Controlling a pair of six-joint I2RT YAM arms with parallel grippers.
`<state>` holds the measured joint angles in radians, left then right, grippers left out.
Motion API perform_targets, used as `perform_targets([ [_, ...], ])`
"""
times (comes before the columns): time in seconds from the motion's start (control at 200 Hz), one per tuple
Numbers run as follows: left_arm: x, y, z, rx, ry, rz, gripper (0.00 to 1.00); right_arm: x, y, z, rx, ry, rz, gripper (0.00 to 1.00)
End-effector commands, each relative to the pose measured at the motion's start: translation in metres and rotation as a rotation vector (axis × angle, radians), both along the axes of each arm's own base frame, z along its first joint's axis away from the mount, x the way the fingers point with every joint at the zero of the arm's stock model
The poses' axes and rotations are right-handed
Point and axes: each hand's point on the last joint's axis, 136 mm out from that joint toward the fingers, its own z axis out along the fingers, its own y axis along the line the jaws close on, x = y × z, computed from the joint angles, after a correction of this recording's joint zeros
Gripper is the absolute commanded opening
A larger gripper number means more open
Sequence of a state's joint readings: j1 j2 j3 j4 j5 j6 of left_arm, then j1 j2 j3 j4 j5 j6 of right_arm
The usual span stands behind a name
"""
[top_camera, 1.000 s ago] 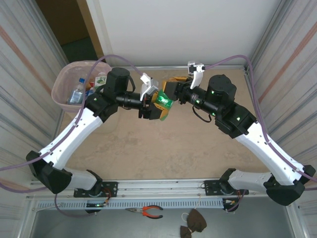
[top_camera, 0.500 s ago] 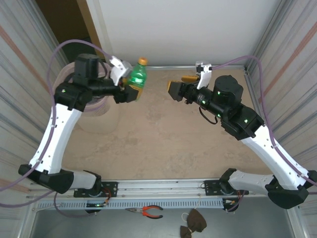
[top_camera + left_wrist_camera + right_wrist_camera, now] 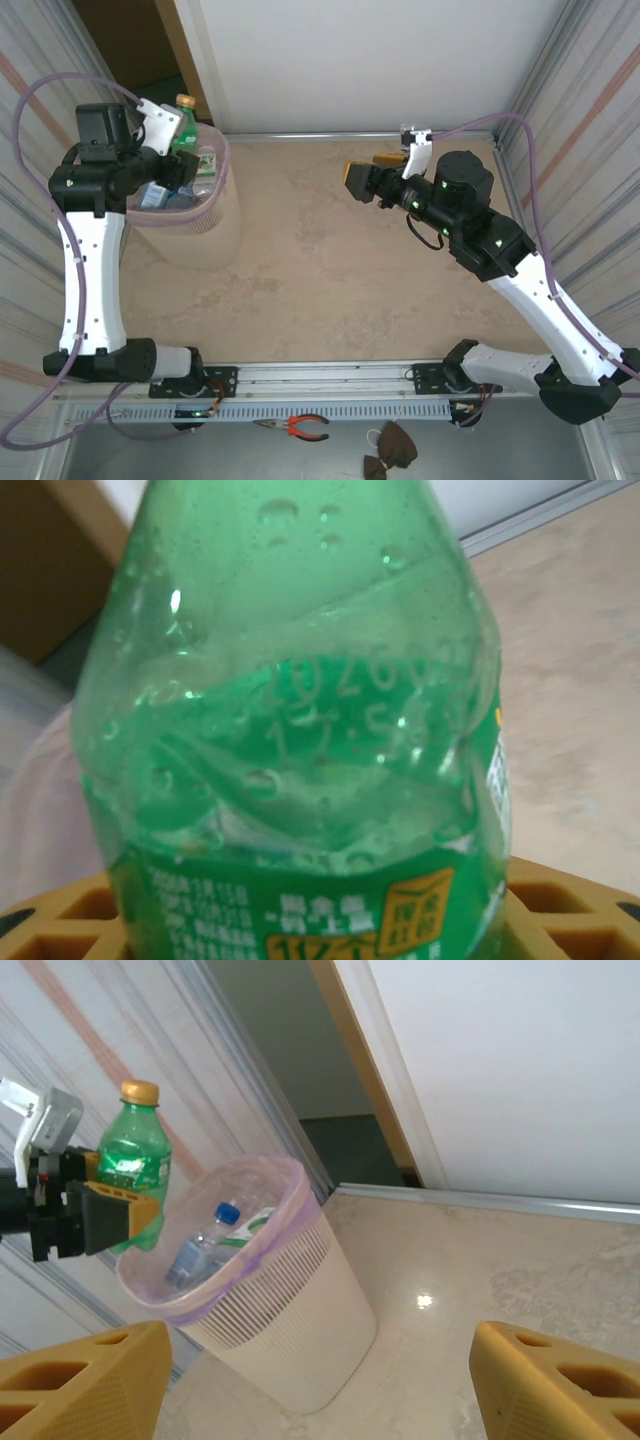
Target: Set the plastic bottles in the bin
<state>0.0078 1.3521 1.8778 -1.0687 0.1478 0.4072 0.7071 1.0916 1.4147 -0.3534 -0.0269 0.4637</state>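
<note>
My left gripper is shut on a green plastic bottle with an orange cap, held upright above the far rim of the bin. In the left wrist view the green bottle stands close to the lens between the yellow pads. The right wrist view has the held bottle above the pink-lined bin. Inside lies a clear bottle with a blue cap. My right gripper hangs open and empty over the table's far right.
The bin stands at the table's far left corner beside a dark doorway. Metal rails run along the near edge. Corrugated walls close both sides. Bare beige tabletop lies between the arms.
The left arm has carried the green bottle from the table's middle leftward and up over the bin. The right gripper has opened off the bottle and stays at the right.
</note>
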Motion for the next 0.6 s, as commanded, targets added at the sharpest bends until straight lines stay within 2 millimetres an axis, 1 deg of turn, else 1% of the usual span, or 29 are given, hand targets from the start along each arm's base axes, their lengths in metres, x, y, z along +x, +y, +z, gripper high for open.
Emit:
perform_targets([
  [0.0, 0.016, 0.053, -0.002, 0.225, -0.007, 0.183, 0.58, 0.002, 0.003, -0.008, 0.007, 0.029, 0.016, 0.77],
  [0.12, 0.026, 0.082, -0.011, 0.314, 0.032, 0.260, 0.58, 0.005, 0.005, -0.011, 0.008, 0.043, 0.025, 0.77],
  [0.276, 0.038, 0.102, -0.021, 0.321, 0.034, 0.292, 0.58, 0.009, 0.010, -0.016, 0.018, 0.056, 0.040, 0.77],
  [0.346, 0.041, 0.115, -0.027, 0.323, 0.053, 0.326, 0.58, 0.011, 0.012, -0.020, 0.019, 0.067, 0.046, 0.77],
  [0.471, 0.046, 0.136, -0.045, 0.312, 0.110, 0.392, 0.58, 0.013, 0.014, -0.023, 0.026, 0.077, 0.053, 0.77],
  [0.591, 0.050, 0.140, -0.070, 0.282, 0.183, 0.391, 0.58, 0.015, 0.012, -0.026, 0.026, 0.080, 0.047, 0.77],
])
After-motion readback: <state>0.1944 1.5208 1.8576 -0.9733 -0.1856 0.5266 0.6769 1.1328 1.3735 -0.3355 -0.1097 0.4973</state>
